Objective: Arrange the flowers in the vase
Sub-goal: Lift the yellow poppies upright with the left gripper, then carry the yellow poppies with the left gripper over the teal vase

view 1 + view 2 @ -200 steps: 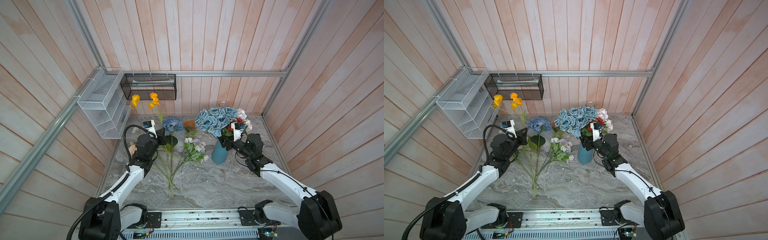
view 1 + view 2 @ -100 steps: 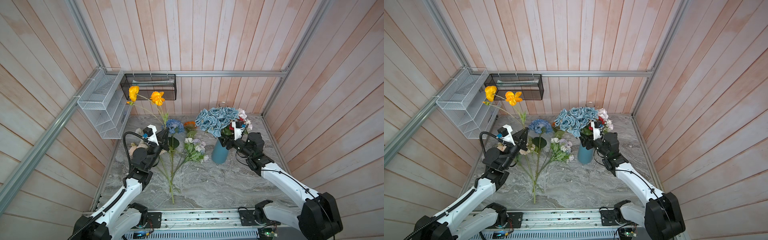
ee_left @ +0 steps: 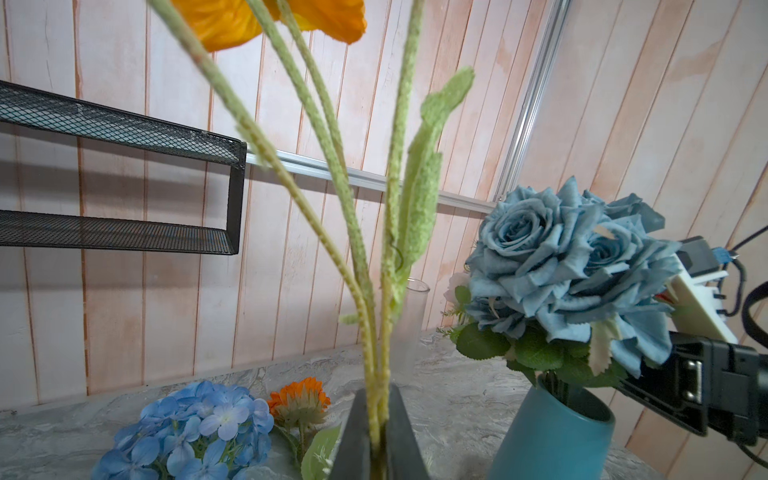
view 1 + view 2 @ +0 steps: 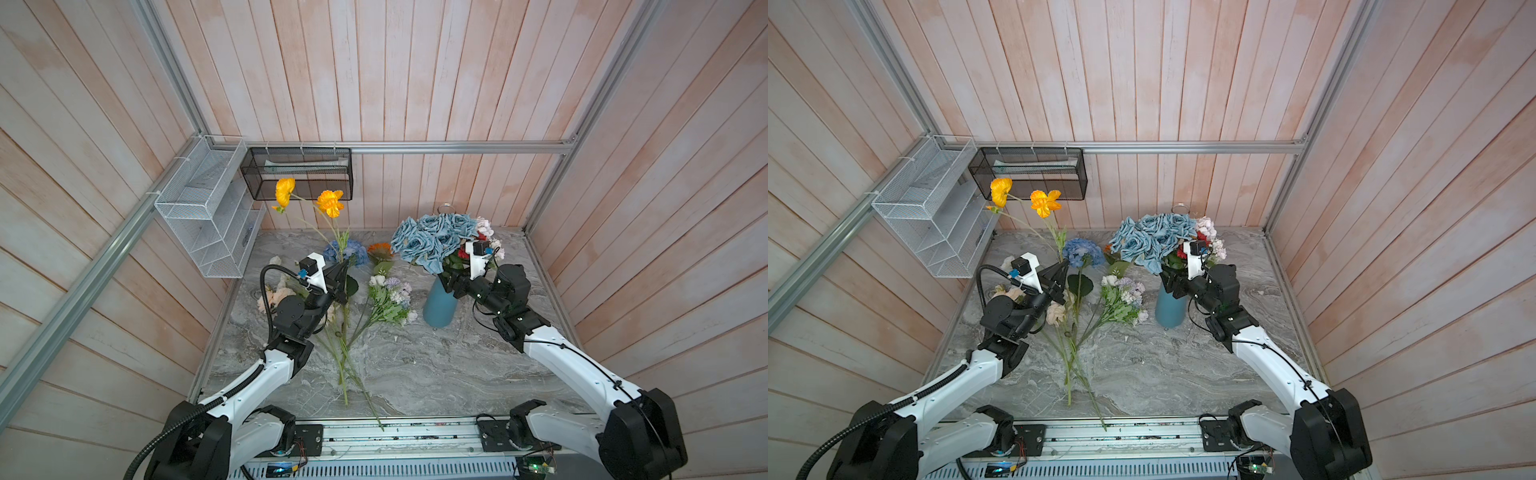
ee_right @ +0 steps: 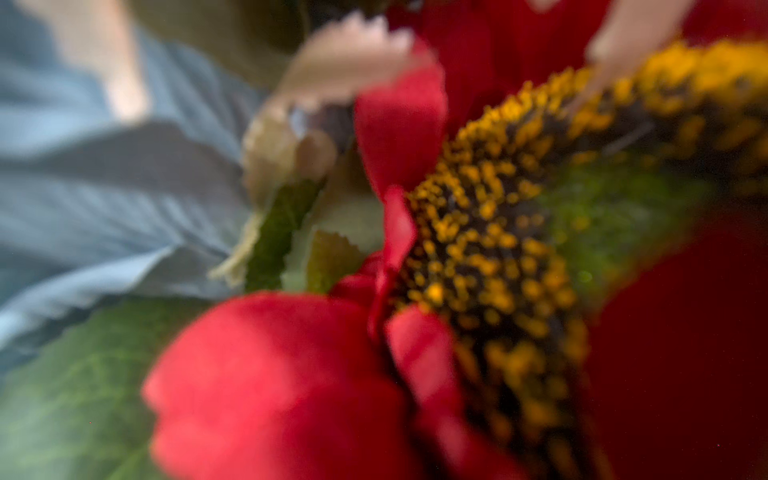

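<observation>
My left gripper (image 3: 377, 401) is clamped tight partway up the bundled fuzzy stems of the orange poppy sprig (image 4: 330, 203). That seems the right hold: the sprig looks light, but the thin stems flex and the papery blooms would crush. It stands above the loose blue hydrangea (image 4: 357, 255), left of the teal vase (image 4: 438, 309) that holds blue roses (image 4: 432, 241) and a red daisy (image 5: 291, 374). My right gripper (image 4: 449, 283) is buried at the vase's neck, and I can't tell its spread. Since a second ago the poppies have risen and drifted toward the vase.
</observation>
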Tool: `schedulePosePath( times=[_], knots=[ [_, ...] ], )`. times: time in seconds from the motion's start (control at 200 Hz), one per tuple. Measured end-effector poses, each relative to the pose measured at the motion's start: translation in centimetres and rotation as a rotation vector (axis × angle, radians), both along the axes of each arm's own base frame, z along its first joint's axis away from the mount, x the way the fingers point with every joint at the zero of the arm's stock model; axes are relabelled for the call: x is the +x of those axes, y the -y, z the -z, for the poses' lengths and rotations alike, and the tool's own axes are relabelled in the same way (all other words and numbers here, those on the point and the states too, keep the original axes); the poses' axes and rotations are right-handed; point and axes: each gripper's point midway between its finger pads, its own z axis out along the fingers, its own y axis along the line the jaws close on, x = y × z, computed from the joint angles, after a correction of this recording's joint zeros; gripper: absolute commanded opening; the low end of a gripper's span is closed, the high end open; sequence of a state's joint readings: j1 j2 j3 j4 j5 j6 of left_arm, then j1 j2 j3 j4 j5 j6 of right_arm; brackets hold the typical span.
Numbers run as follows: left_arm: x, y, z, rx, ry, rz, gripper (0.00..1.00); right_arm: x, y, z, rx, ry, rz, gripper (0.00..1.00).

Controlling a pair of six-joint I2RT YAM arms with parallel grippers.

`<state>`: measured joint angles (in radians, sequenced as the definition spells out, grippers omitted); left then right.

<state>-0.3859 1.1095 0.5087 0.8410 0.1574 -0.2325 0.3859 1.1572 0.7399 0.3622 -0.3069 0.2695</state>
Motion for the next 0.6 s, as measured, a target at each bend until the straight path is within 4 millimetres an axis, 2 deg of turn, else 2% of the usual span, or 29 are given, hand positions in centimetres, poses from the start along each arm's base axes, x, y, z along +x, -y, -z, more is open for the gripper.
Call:
schedulePosePath(
  times=[0.175,0.43,0.6],
  knots=[
    [-0.7,0.6,-1.4,-0.021,0.021,0.024,0.0,0.0,0.0,-0.1,-0.001,-0.005,0.0,0.67],
    [-4.2,2.9,-8.2,-0.088,0.149,0.156,0.0,0.4,0.1,-1.3,0.008,0.004,0.017,0.67],
    [-6.1,5.0,-10.5,-0.121,0.169,0.289,0.0,0.7,0.4,-1.2,0.02,-0.012,0.029,0.67]
  ],
)
